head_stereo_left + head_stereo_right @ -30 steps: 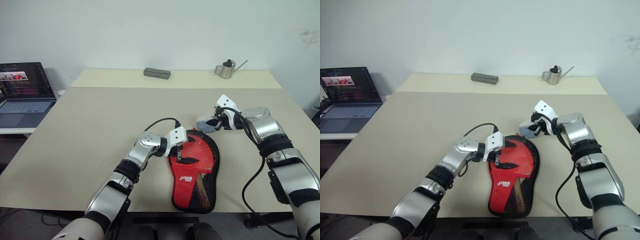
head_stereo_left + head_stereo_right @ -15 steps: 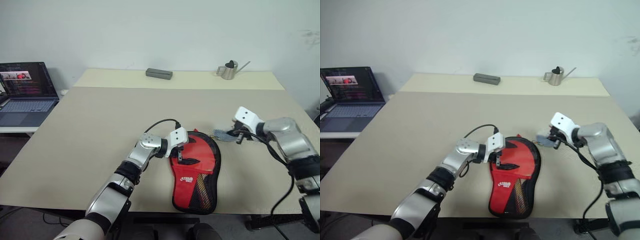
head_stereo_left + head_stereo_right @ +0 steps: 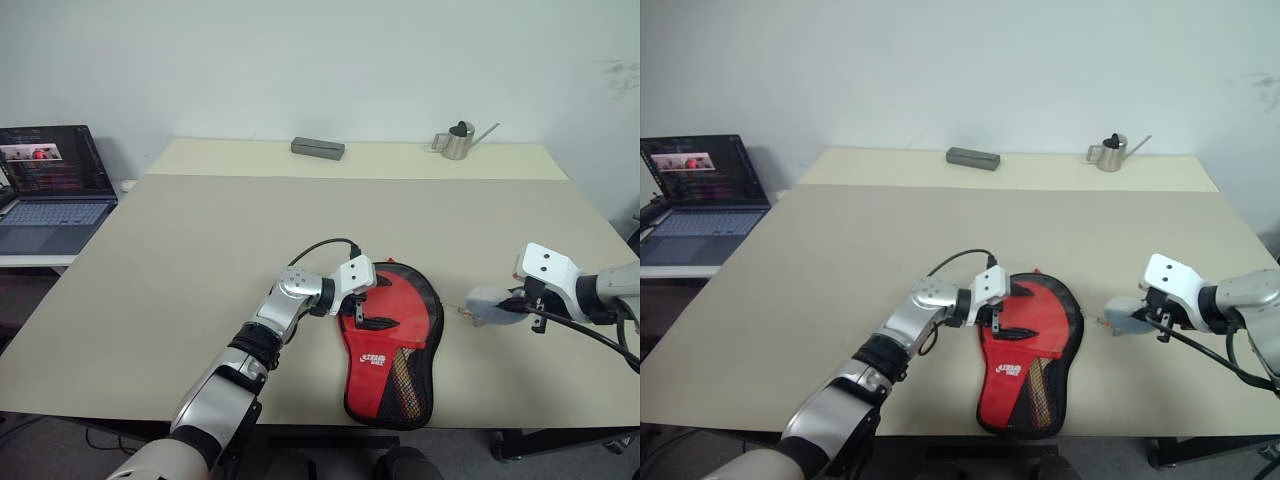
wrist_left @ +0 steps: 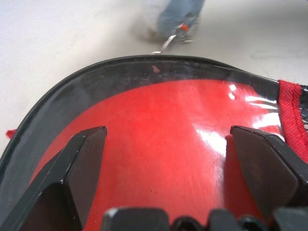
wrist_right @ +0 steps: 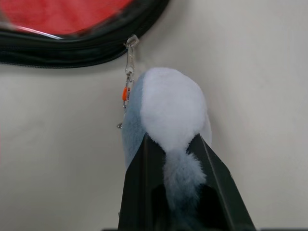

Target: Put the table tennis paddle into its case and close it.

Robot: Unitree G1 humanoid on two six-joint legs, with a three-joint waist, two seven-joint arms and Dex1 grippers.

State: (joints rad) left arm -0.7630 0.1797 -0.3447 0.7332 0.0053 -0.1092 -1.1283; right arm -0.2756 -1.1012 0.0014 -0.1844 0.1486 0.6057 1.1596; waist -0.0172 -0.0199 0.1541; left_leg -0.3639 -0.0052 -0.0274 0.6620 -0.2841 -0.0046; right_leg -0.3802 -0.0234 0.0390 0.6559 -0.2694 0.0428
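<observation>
This looks like a lab or office room: a plain white wall (image 3: 320, 60) fills the top of the frame, a bare beige table (image 3: 200, 240) the middle, and an open laptop (image 3: 50, 185) sits on a side desk at the left edge.

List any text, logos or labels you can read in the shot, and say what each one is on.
White logo on the red side of the case: printing too small to read.
Laptop screen: rows of text and a small picture, too small to read.
No readable markings elsewhere.
</observation>
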